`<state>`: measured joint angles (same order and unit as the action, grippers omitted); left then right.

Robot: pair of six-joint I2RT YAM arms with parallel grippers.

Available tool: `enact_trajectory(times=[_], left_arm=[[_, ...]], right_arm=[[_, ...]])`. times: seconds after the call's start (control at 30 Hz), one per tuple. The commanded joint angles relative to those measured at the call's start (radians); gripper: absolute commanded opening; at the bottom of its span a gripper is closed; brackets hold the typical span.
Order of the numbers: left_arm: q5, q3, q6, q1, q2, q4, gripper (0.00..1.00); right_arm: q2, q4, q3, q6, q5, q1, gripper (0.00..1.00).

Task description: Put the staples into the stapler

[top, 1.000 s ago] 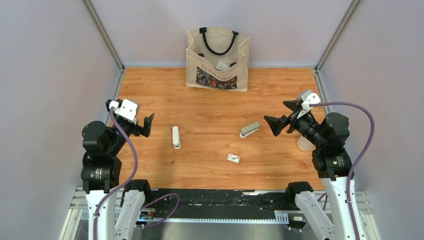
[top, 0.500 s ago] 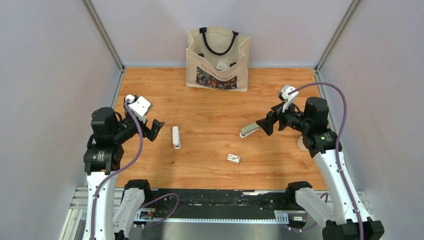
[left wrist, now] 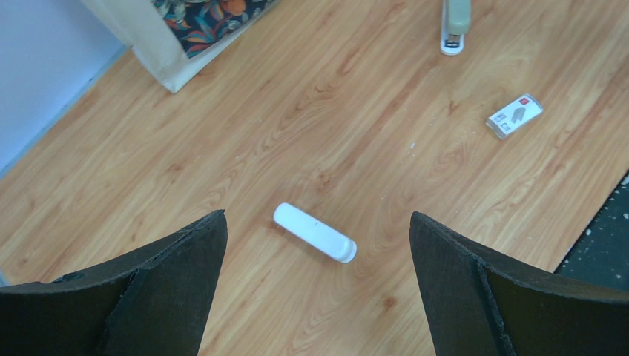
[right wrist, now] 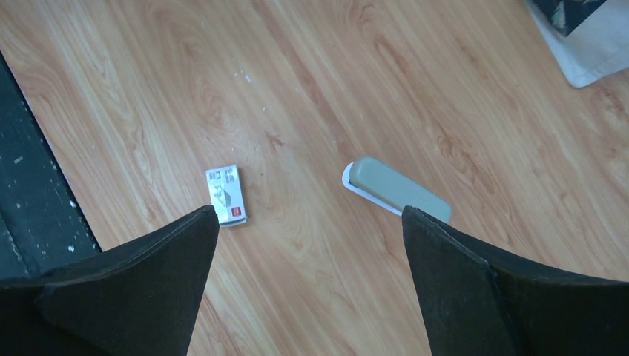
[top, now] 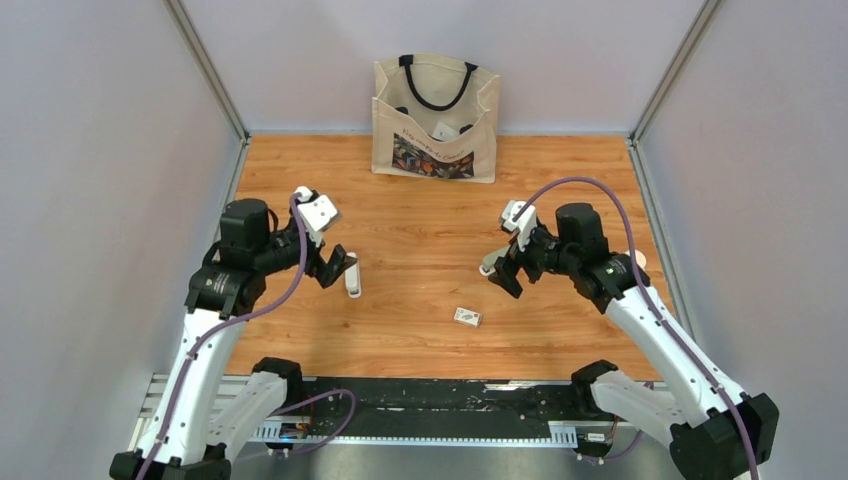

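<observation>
Above the table (top: 420,340), left fingers (top: 344,268) and right fingers (top: 504,280) spread wide, empty

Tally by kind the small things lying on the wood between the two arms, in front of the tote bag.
Staplers: 2 (white plastic stapler, grey-green stapler)
Boxes: 1 (small white printed cardboard box)
Total: 3

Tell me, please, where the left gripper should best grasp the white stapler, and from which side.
Grasp the white stapler at its middle, across the narrow width, coming down from above. It lies flat on the table, long and slim, so probably only its long sides offer a hold. It lies slantwise under the open left gripper: turn the wrist first.
</observation>
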<state>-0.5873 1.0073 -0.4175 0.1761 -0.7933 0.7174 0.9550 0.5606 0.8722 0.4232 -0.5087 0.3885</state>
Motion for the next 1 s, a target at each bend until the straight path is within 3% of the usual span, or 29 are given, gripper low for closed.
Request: enact_trajectory(times=[0.0, 0.23, 0.57, 0.97], left_arm=[[-0.103, 0.017, 0.055, 0.011, -0.078, -0.062, 1.0], [-0.14, 0.071, 0.143, 0.082, -0.204, -0.111, 1.0], [-0.247, 0.096, 0.411, 0.131, -0.437, -0.274, 1.0], [-0.355, 0.106, 0.549, 0.249, -0.748, -0.456, 1.0]], right_arm=[[0.024, 0.001, -0.016, 0.083, 0.067, 0.035, 1.0], [0.041, -0.011, -0.047, 0.112, 0.055, 0.062, 1.0], [0.094, -0.05, -0.085, 0.147, 0.061, 0.085, 1.0], [0.157, -0.024, -0.107, 0.187, -0.023, 0.113, 0.94]])
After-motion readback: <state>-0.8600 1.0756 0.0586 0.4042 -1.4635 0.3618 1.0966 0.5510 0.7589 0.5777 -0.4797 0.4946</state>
